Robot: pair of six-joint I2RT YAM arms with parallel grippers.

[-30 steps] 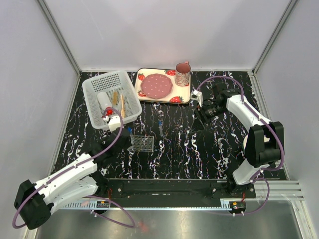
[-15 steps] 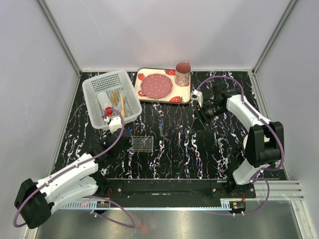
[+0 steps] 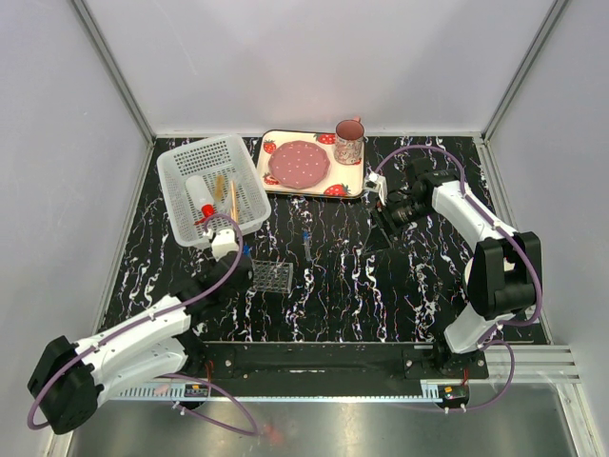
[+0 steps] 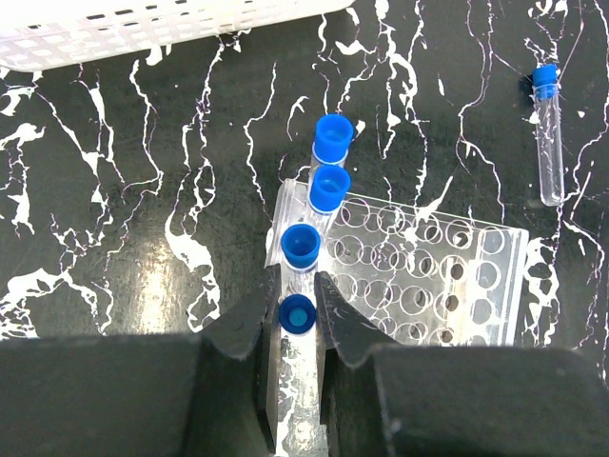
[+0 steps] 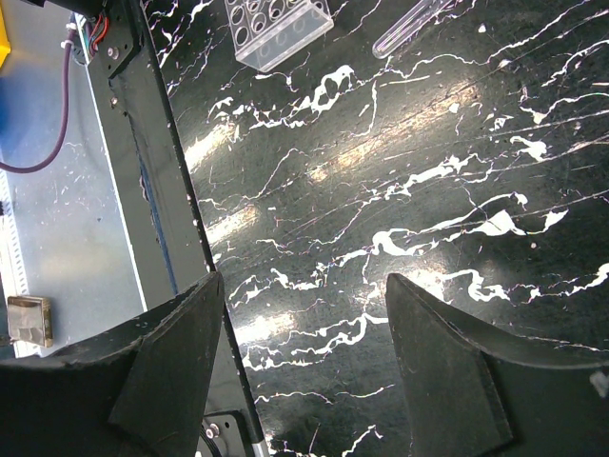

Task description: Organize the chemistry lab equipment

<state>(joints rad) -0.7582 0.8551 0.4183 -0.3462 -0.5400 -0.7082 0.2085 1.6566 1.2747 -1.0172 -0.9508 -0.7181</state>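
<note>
Marbled table (image 4: 114, 190): tube (image 4: 298, 315) inside left pincer (image 4: 297, 291)

Black table (image 3: 381, 286): basket (image 3: 200, 157), tray (image 3: 346, 178), rack (image 3: 271, 276), loose tube (image 4: 548, 143)

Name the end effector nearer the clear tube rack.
Left end effector: gripping a blue-capped tube at the left edge of the rack. Right end effector: open, far off to its right.

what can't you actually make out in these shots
- Left wrist view: whether the left gripper squeezes the blue-capped tube or only brackets it; any gap at the cap is too fine to judge.
- Right wrist view: the loose tube is cut off by the top edge, its cap unseen.
- Top view: tubes in the rack are too small to count.
</note>
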